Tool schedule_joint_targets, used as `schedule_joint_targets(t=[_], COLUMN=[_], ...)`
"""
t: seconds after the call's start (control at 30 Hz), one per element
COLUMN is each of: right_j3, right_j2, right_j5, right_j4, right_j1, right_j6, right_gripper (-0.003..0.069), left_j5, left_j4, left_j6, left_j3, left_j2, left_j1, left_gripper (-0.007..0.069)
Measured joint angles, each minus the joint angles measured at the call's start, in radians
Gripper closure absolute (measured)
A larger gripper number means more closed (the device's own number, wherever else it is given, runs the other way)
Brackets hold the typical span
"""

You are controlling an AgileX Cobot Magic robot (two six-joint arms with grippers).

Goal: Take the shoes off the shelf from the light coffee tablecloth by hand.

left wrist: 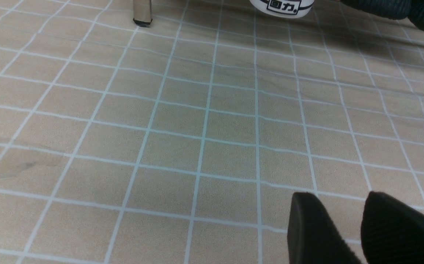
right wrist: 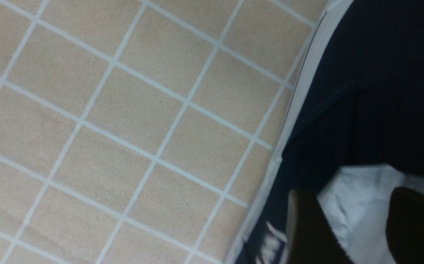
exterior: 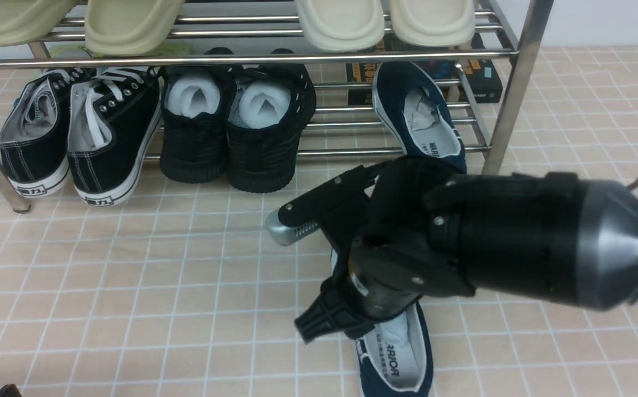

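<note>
One navy shoe (exterior: 419, 113) with white paper stuffing rests on the lower tier of the steel shelf (exterior: 520, 88), at its right end. The other navy shoe (exterior: 398, 361) lies on the light coffee tablecloth (exterior: 131, 286) in front of the shelf. My right gripper (exterior: 341, 325) points down over this shoe. In the right wrist view the right gripper (right wrist: 351, 205) is open, its fingers (right wrist: 307, 227) apart over the shoe (right wrist: 373, 73) mouth, white paper between them. The left gripper (left wrist: 338, 200) hovers low over bare tablecloth (left wrist: 197, 128), open and empty.
Black lace-up sneakers (exterior: 76, 138) and all-black shoes (exterior: 236, 132) stand at the left of the lower tier. Cream slippers (exterior: 341, 19) sit on the top tier. A dark box (exterior: 481, 74) lies behind the shelf. A shelf post foot (left wrist: 141, 16) stands ahead of the left gripper.
</note>
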Motion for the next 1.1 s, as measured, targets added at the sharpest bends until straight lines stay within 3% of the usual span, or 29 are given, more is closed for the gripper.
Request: schedule_joint_targets(t=[0.23,0.37,0.5,0.67,0.83,1.0,1.1], right_j3=[-0.008,-0.023,-0.03,-0.03,-0.03,-0.03,-0.03], right_j2=[-0.087,-0.127,-0.132,-0.129,-0.128,-0.127,-0.124], right_j5=[0.008,0.008,-0.006,-0.074,-0.174,-0.245,-0.284], right_j4=[-0.028,-0.075,-0.085,-0.091,-0.105,-0.115,-0.132], right_j1=[-0.001,-0.035,-0.139,-0.245,-0.344,-0.392,-0.393], right_j6=[-0.017,-0.02,-0.02,-0.019,-0.019,-0.019,-0.018], right_gripper=[0.0353,0.0465,0.0631,0.067,0.0578,0.037,0.03], left_j5=[0.0,0.0,0.0,0.0,0.0,0.0,0.0], left_j4=[0.0,0.0,0.0,0.0,0.0,0.0,0.0], left_j6=[0.0,0.0,0.0,0.0,0.0,0.0,0.0], left_j3=[0.0,0.0,0.0,0.0,0.0,0.0,0.0], left_j2=[0.0,0.0,0.0,0.0,0.0,0.0,0.0], left_j1=[0.0,0.0,0.0,0.0,0.0,0.0,0.0], left_gripper=[0.0383,0.0383,0.0383,0.0383,0.0383,0.0383,0.0383])
